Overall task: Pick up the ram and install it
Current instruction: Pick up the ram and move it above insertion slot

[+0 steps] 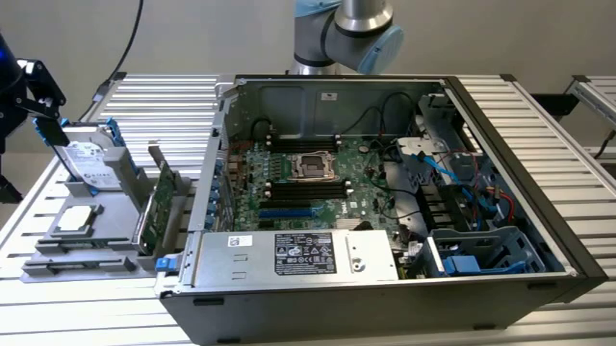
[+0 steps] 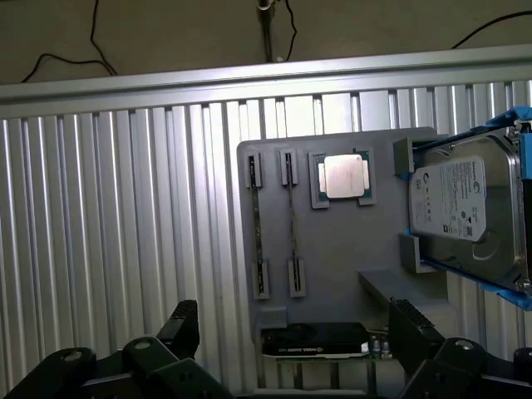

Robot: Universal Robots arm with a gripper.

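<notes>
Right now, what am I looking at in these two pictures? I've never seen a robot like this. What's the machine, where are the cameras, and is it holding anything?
The machine is a robot arm with a gripper for a hand. One picture comes from a camera off the arm: it sees an open computer case on a ribbed table, with a grey tray at the exterior view's left. The other camera sits on the wrist and looks down at that tray. On it: a hard drive, a processor chip, a card and two thin ram sticks on edge. The gripper hangs open above the tray, holding nothing.
</notes>
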